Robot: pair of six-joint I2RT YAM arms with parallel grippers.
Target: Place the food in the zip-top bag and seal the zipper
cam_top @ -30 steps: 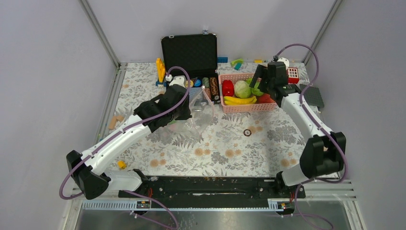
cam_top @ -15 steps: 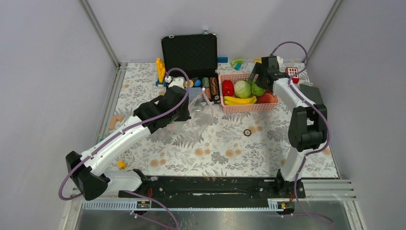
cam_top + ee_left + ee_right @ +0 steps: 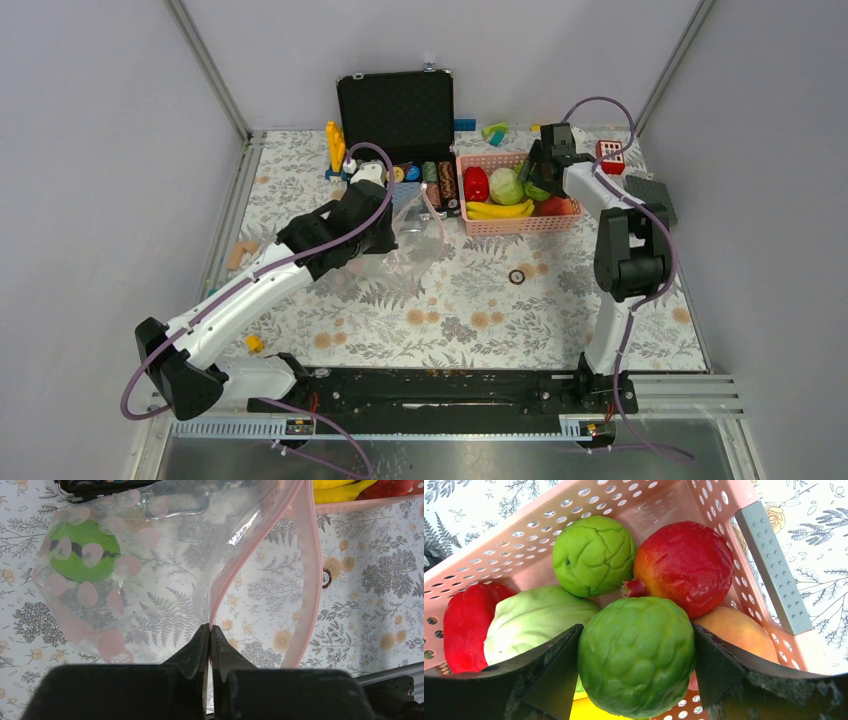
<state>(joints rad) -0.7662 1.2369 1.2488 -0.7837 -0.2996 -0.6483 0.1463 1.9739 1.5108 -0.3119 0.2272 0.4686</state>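
Right gripper: the right gripper (image 3: pixel 636 680) is being held clenched on a green cabbage (image 3: pixel 636 650), one finger pressed against each side.
Grip: probably not to be tightened further; a round, slick ball is likely to squirt out.
Neighbours: a red fruit (image 3: pixel 684 567) and a pale cabbage (image 3: pixel 539 620) are touching it, so a straight-up lift is being called for.
Basket: the pink basket (image 3: pixel 509 555) wall is being cleared first, sideways travel afterwards.
Left gripper: the left gripper (image 3: pixel 210 630) is being kept pinched on the lip of the zip-top bag (image 3: pixel 165 580).
Bag: its mouth is being held agape just left of the basket, with a green round piece (image 3: pixel 82 550) inside.
Zipper: the zipper (image 3: pixel 312 580) is hanging unsealed; the drop is best aimed between its two runs.
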